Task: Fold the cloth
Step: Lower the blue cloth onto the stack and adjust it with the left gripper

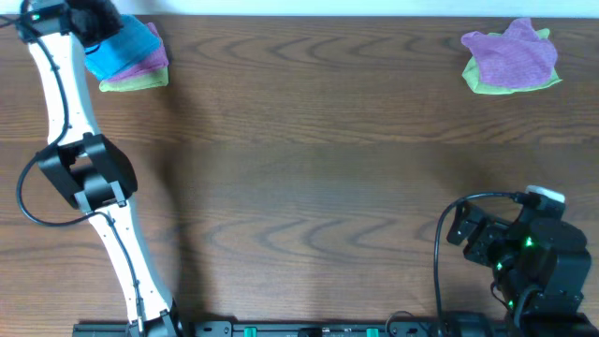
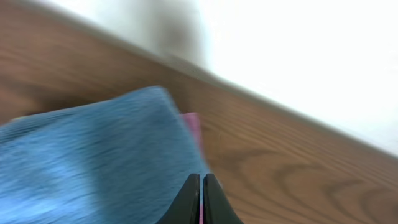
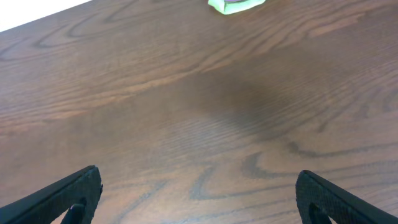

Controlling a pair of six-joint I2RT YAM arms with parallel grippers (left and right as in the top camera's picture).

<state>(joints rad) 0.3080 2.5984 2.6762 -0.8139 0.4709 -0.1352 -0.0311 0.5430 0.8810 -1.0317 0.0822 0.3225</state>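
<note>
The sky-blue cloth (image 1: 126, 49) tops a small pile at the table's far left corner. My left gripper (image 1: 96, 37) is well above it, near its back edge. In the blurred left wrist view the cloth (image 2: 93, 162) fills the lower left and runs right up to the left gripper (image 2: 201, 177). Its jaws are pressed together, with a sliver of blue and pink fabric showing between them. My right gripper (image 1: 459, 227) rests near the front right, far from the cloth. In its own view the right gripper (image 3: 199, 186) stands wide open over bare wood.
Under the blue cloth lie a purple cloth (image 1: 155, 64) and a lime-green cloth (image 1: 131, 84); a pink edge (image 2: 193, 124) shows beside the blue. A second purple cloth (image 1: 510, 54) on lime-green (image 1: 487, 84) sits far right. The table's far edge (image 2: 280, 106) is close behind the pile.
</note>
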